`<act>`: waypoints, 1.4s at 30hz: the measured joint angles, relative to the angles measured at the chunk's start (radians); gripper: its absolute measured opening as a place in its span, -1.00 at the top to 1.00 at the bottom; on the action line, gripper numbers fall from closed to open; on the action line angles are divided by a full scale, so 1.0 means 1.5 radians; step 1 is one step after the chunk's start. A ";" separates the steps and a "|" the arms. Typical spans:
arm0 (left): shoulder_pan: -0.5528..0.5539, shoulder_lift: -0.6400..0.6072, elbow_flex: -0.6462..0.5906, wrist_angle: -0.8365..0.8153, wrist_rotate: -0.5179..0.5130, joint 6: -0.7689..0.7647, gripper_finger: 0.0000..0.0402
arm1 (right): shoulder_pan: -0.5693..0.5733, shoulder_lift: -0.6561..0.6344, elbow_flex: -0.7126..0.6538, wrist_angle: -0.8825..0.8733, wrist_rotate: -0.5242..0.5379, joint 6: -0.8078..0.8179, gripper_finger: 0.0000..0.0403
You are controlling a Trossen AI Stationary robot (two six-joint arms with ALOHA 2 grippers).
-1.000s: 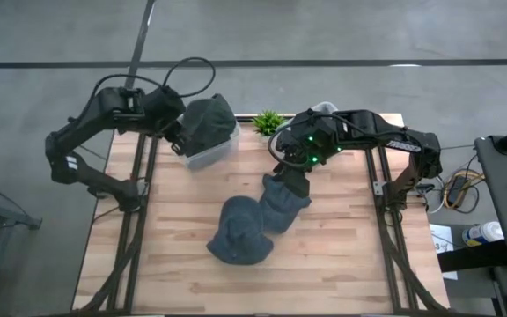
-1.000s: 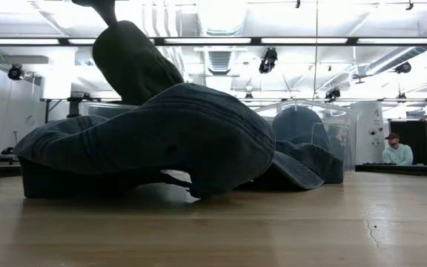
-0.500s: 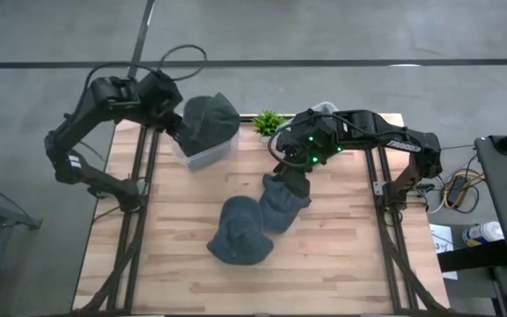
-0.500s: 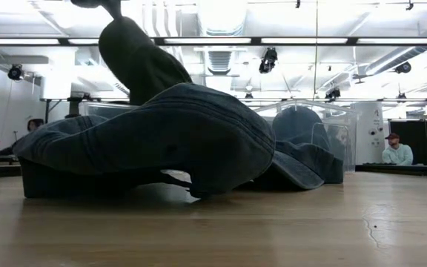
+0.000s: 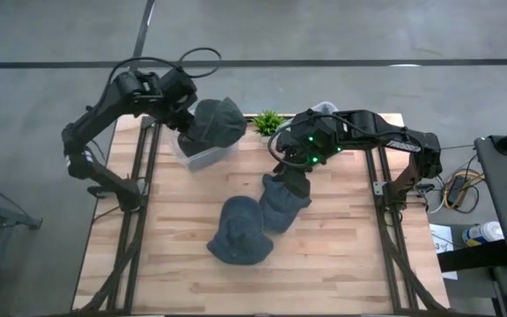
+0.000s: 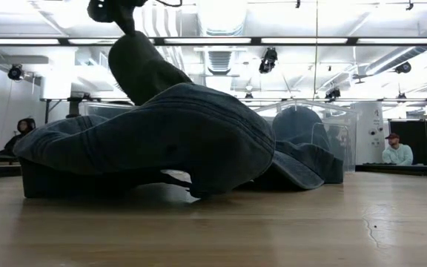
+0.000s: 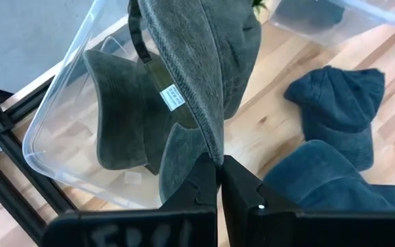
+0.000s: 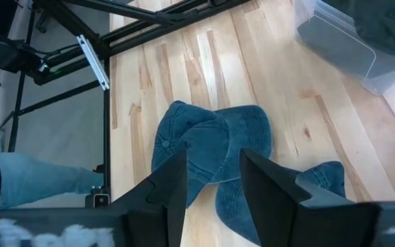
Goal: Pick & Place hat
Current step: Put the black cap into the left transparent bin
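A dark green hat (image 5: 216, 121) hangs over the clear bin (image 5: 202, 155) at the table's far left, with my left gripper (image 7: 218, 173) shut on it. A second green hat (image 7: 123, 116) lies inside that bin. Two blue hats (image 5: 240, 231) (image 5: 285, 204) lie on the wood mid-table, touching each other. My right gripper (image 8: 219, 180) hovers above them, open and touching nothing. In the low view the green hat (image 6: 141, 68) hangs behind the big blue hat (image 6: 161, 141). My left gripper pinches the edge of the green hat's brim (image 7: 213, 145) between its two shut fingers. The fingers come from above, slanting steeply down. The hat hangs below them over the bin; in the low view the blue hat hides its lower end.
A second clear bin (image 7: 348, 19) with a blue hat in it stands at the far side under the right arm. A small green plant (image 5: 268, 121) sits between the bins. The table's near edge is bare wood. People (image 6: 397, 150) sit in the room behind.
My left gripper has swung toward the table's right along the far edge and rolled at the wrist, carrying the green hat farther over the bin. The hat stays hanging below it. The blue hats and my right gripper have kept still.
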 joint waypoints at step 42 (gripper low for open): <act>0.007 -0.116 -0.035 -0.001 0.058 -0.063 1.00 | -0.013 -0.001 0.000 0.024 0.037 -0.081 0.39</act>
